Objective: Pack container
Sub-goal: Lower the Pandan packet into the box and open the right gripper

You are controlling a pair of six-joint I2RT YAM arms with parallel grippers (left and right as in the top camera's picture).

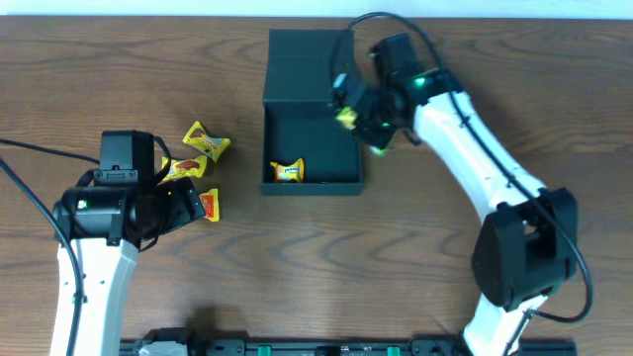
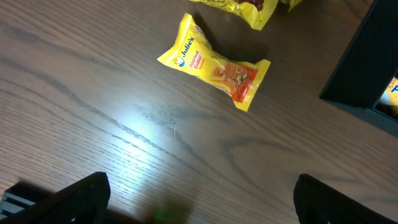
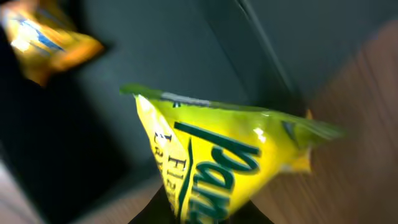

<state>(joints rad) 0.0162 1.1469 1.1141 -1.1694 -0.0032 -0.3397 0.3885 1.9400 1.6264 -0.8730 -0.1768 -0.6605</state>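
The dark teal container (image 1: 312, 183) stands open at the table's middle back, its flap lid (image 1: 307, 59) laid back. One yellow snack packet (image 1: 288, 171) lies inside it; it also shows in the right wrist view (image 3: 43, 40). My right gripper (image 1: 352, 117) is shut on another yellow packet (image 3: 230, 168) and holds it over the container's right wall (image 3: 267, 56). My left gripper (image 1: 183, 206) is open and empty, well above the table. A yellow packet (image 2: 214, 64) lies ahead of it. Three loose packets (image 1: 205, 141) lie left of the container.
The container's near corner (image 2: 367, 68) shows at the right of the left wrist view. Part of another packet (image 2: 242, 6) is at that view's top edge. A black cable (image 1: 30, 148) runs from the left edge to the left arm.
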